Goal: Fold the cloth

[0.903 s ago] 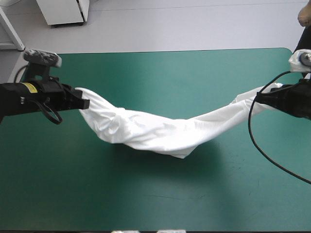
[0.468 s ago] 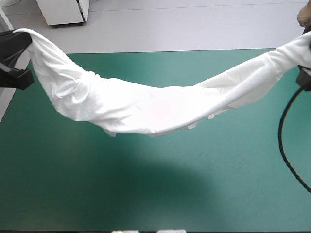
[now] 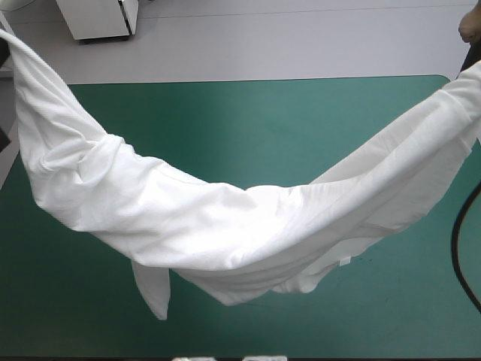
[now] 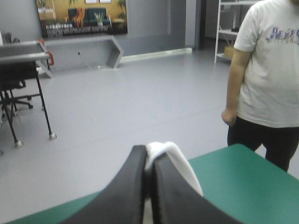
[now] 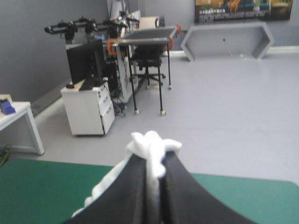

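Up in the air above the teal-green table (image 3: 248, 120), the T-shirt (image 3: 225, 241) hangs like a hammock. Its long way runs from the table's left side to its right side. Both ends go up and out of the high view, and the middle sags low. One loose flap (image 3: 154, 289) dangles under the left half; you cannot tell if it touches the table. The cloth looks soft, light and floppy, so it will likely bend wherever nothing holds it and bunch up, not stay flat. It should not break. The best places for you to hold are probably the corners or hems, well apart, so the cloth pulls straight. Your left gripper (image 4: 148, 156) is pinched tight on a white fold of the shirt, and your right gripper (image 5: 153, 161) is pinched on a little bunch of it too.
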Tool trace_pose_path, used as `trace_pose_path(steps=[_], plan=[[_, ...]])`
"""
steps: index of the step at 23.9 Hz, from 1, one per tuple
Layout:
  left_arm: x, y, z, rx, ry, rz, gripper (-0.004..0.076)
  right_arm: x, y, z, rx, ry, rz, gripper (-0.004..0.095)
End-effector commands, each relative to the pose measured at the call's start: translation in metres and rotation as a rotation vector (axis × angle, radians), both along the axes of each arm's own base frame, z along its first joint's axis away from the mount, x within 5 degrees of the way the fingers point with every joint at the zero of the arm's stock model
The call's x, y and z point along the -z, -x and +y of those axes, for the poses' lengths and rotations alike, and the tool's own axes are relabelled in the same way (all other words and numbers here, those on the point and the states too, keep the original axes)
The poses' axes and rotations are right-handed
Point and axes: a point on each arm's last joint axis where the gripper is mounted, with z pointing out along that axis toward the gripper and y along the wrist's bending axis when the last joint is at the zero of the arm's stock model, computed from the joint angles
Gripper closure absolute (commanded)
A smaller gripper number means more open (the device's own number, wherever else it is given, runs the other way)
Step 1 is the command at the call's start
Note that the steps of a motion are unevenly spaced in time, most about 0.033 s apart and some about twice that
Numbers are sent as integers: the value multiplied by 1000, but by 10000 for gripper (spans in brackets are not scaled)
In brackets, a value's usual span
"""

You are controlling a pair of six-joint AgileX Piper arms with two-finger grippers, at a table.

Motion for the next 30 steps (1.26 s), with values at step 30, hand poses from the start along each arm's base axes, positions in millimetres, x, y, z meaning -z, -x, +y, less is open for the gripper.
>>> trace_pose_path(steps=[30], plan=[[377, -302, -38, -144, -178, 933, 664, 358, -312, -10, 118, -70, 987, 732]])
